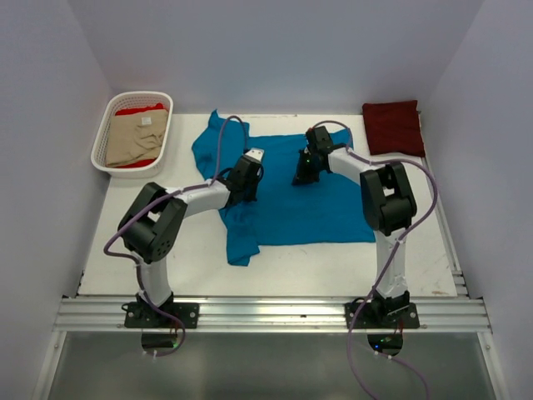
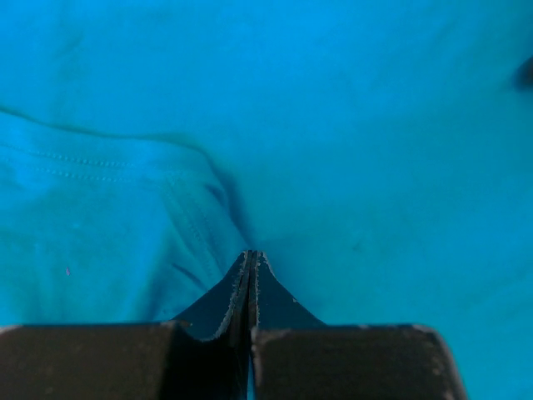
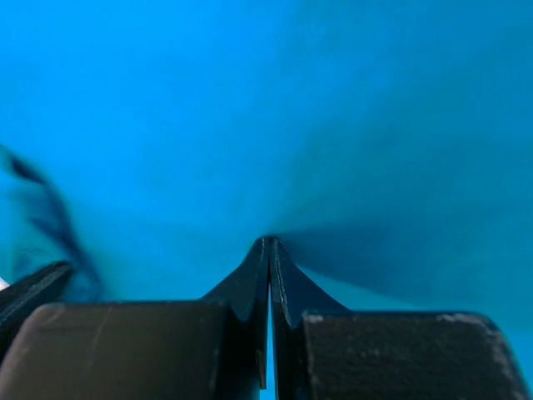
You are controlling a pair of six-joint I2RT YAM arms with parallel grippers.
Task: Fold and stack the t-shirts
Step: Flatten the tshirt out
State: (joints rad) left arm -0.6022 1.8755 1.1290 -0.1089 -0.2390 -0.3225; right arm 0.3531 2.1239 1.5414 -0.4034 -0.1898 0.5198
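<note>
**Q:** What stage does the figure show?

**A:** An early one, by appearance. Only the maroon t-shirt (image 1: 393, 127) lies folded, beyond and to the right of the right jaws.

**Q:** And the teal t-shirt (image 1: 316, 208)?

**A:** It is spread on the counter (image 1: 333, 267) directly beneath both jaws, bunched on the left jaws' side and not yet folded. Both pairs of jaws are clenched. The cloth does not pucker into their tips, so neither seems to be pinching the teal t-shirt.

**Q:** What remains?

**A:** The beige t-shirt (image 1: 133, 143) lies over the red t-shirt (image 1: 140, 108) in the basket (image 1: 125, 171), well left of the left jaws. No stack exists yet.
</note>
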